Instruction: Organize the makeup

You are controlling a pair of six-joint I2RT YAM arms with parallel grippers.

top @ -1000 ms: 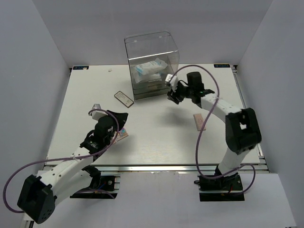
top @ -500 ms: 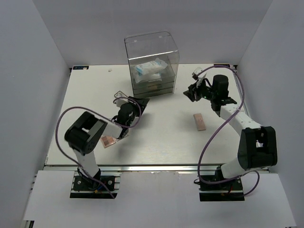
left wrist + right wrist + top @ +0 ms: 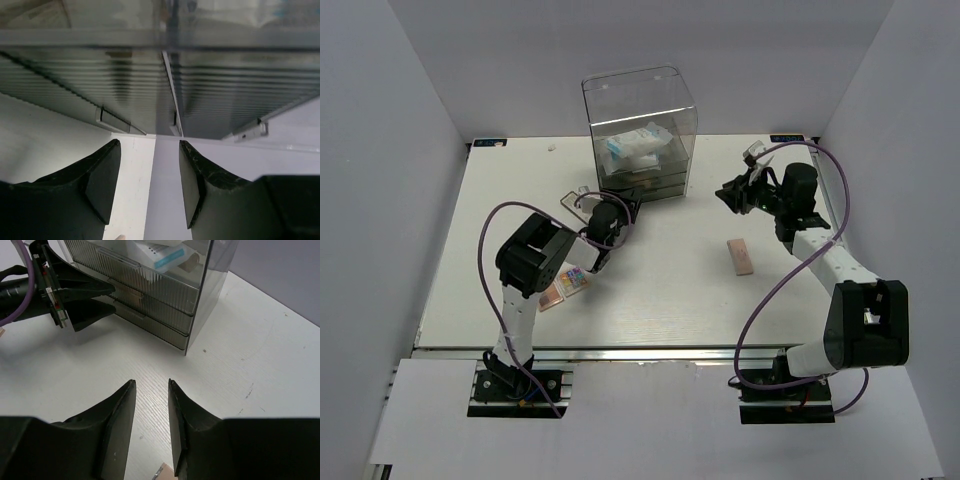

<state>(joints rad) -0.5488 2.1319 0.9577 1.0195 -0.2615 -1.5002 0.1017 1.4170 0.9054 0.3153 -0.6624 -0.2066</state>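
Observation:
The white-and-blue packet (image 3: 635,145) (image 3: 165,254) lies inside the clear drawer box (image 3: 640,110) (image 3: 200,285). My left gripper (image 3: 621,207) (image 3: 150,143) stands open and empty just in front of the box's ribbed lower drawers (image 3: 150,90). A multicoloured palette (image 3: 578,283) and a pink palette (image 3: 552,297) lie by the left arm's elbow. The dark-framed case (image 3: 570,198) peeks out left of that gripper. A peach palette (image 3: 741,256) lies at mid right. My right gripper (image 3: 730,195) (image 3: 151,382) hovers open and empty right of the box, over bare table.
The left arm (image 3: 535,255) folds across the left-middle of the table (image 3: 670,290). The left gripper's fingers (image 3: 95,287) show in the right wrist view against the drawer fronts. White walls enclose the table on three sides.
The left arm swung from the near left up to the box front and its gripper opened. The right gripper drew back from the box toward the right.

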